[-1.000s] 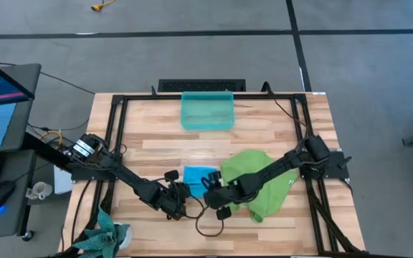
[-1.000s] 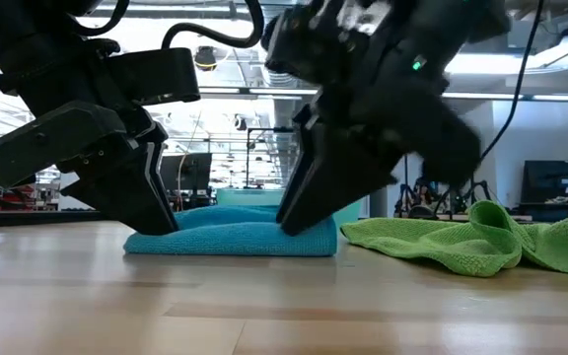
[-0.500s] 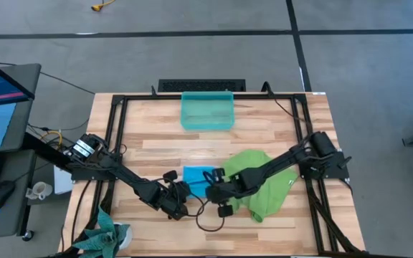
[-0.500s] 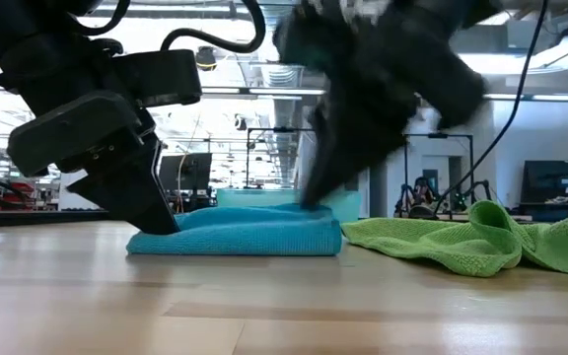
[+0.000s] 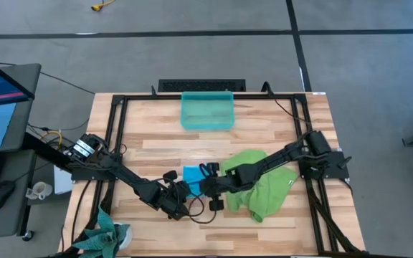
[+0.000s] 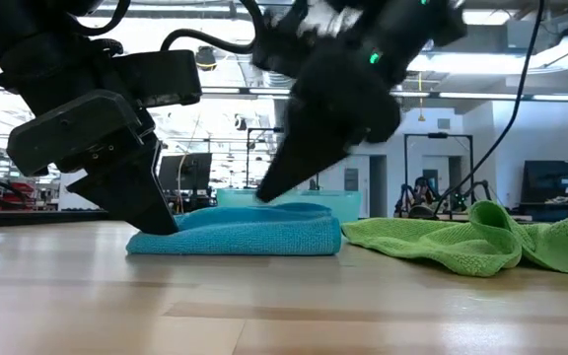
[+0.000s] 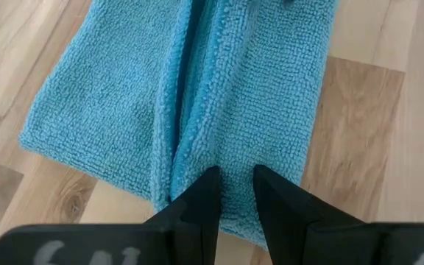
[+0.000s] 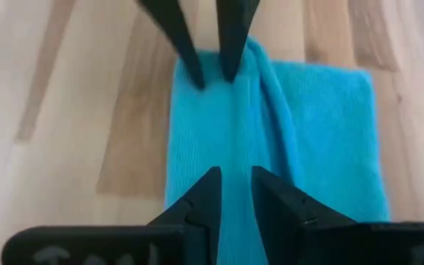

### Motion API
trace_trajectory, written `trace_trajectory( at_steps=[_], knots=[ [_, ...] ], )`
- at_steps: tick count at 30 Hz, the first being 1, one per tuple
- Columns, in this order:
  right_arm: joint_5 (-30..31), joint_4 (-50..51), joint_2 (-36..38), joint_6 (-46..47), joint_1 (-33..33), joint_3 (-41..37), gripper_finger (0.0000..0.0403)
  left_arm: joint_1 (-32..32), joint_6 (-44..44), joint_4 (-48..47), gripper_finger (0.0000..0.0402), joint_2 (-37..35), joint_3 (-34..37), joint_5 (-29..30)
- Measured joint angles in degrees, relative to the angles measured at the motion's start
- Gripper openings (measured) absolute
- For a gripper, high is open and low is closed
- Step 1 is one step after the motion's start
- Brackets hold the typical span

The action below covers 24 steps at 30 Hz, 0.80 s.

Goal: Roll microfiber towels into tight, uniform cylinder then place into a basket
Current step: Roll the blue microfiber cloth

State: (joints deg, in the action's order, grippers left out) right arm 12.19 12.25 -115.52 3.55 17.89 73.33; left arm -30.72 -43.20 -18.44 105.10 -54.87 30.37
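The sky-blue towel (image 5: 194, 174) lies folded flat on the wooden table (image 5: 156, 136), left of centre near the front. A raised fold runs along it from end to end. My left gripper (image 7: 234, 177) is shut on the towel's left end, low at the table. My right gripper (image 8: 234, 177) is part shut over the towel's middle, a little above it in the low view (image 6: 262, 195). The lime-green towel (image 5: 260, 185) lies crumpled on the table to the right, under my right arm. The teal basket (image 5: 206, 111) stands at the far middle. My left gripper has its two fingers on the blue towel beside the raised fold, slanting down from the near left. The towel lies on the table; its fold runs away from the fingers. My right gripper shows blue cloth (image 8: 234, 158) in its narrow gap, slanting down from the right. Its own fingers hide the place of contact. How many layers it has cannot be told.
A black frame (image 5: 113, 136) runs round the table's edges. A dark teal-green cloth bundle (image 5: 106, 233) lies at the near left corner. Loose black cable (image 5: 206, 215) loops in the air above the table by the grippers. Bare wood lies between the towels and the basket.
My right gripper has gone from the towel's right end toward the table's left and far edge along the towel, risen a little, and rolled. The blue towel's upper layer at the right end now stands slightly raised. My left gripper has rolled slightly in place.
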Motion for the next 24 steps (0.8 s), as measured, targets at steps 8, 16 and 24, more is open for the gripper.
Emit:
trace_trajectory(
  at_steps=[8, 16, 24],
  knots=[
    [-1.88, 2.87, -3.76, 3.07, -0.92, -0.06, 0.0097, 0.07, 0.04, -0.13, 0.0077, 0.0, -0.02, -0.85],
    [-3.11, 3.08, -4.23, 5.33, -1.07, 0.0, 0.0097, 0.04, -1.16, -0.15, 0.0084, 0.0, -0.02, -0.72],
    [-3.39, 3.08, -4.16, 5.53, -1.04, -0.12, 0.0097, 0.86, -0.44, -0.22, 0.0138, -0.01, -0.02, -1.1]
  ],
)
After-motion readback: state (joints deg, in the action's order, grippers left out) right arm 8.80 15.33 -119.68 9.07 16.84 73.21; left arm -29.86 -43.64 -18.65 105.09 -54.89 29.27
